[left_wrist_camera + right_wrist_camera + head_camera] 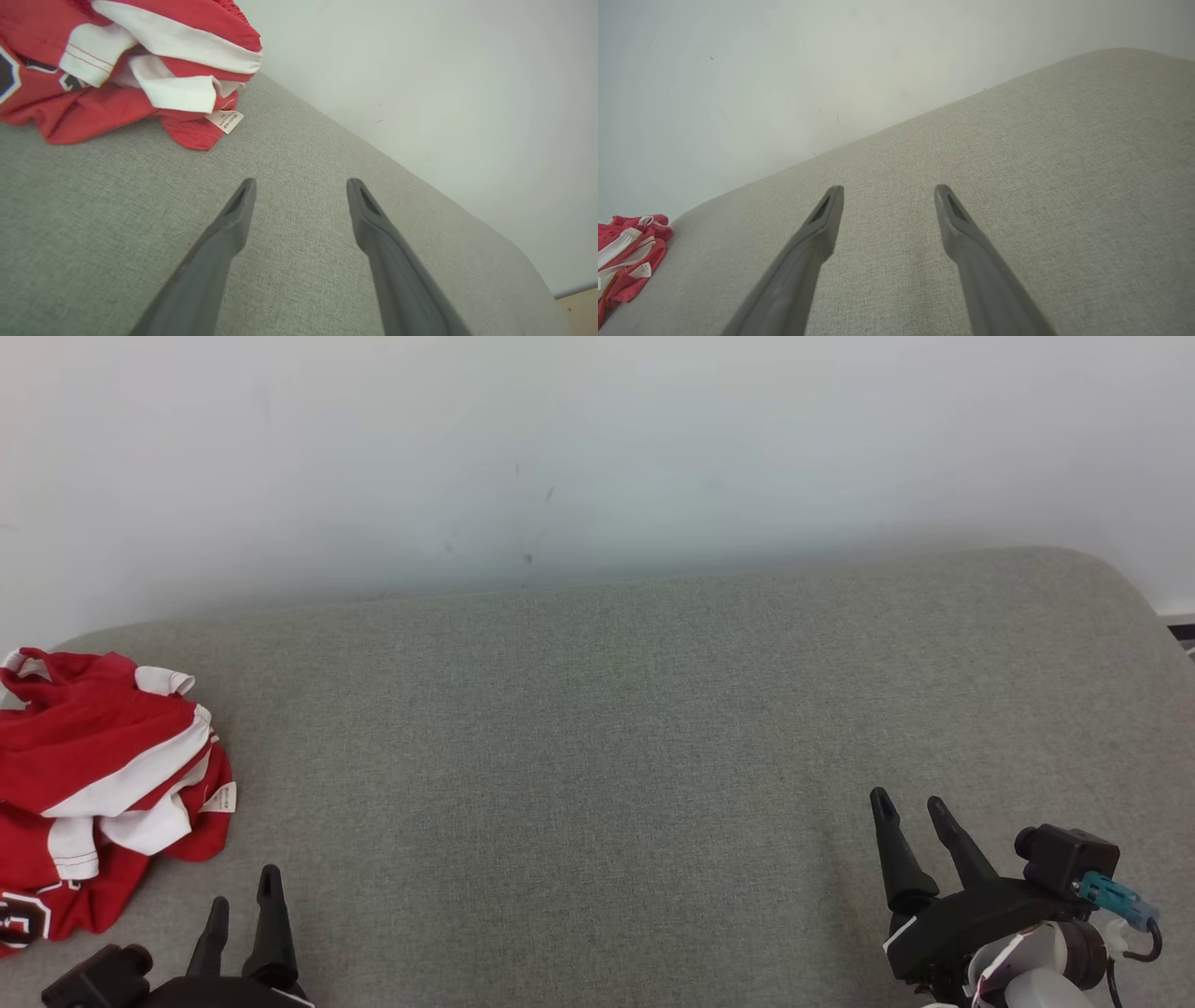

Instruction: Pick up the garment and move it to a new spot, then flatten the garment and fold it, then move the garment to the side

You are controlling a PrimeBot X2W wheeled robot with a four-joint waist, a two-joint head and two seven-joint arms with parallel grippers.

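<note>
on the grey couch [597, 728], crumpled red garment [93, 784] lies.

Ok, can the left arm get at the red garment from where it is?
Probably yes: the left gripper is open and empty, the crumpled garment lies close by, ahead on its left on the grey cushion, and nothing stands between them.

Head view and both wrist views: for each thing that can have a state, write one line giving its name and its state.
garment: crumpled in a heap at the cushion's left end, not flattened, not held.
care label: sticking out at the garment's edge.
left gripper: jaws open, empty, near the garment, not touching it.
right gripper: jaws open, empty, far from the garment.
cushion: smooth, carrying the garment.
</note>
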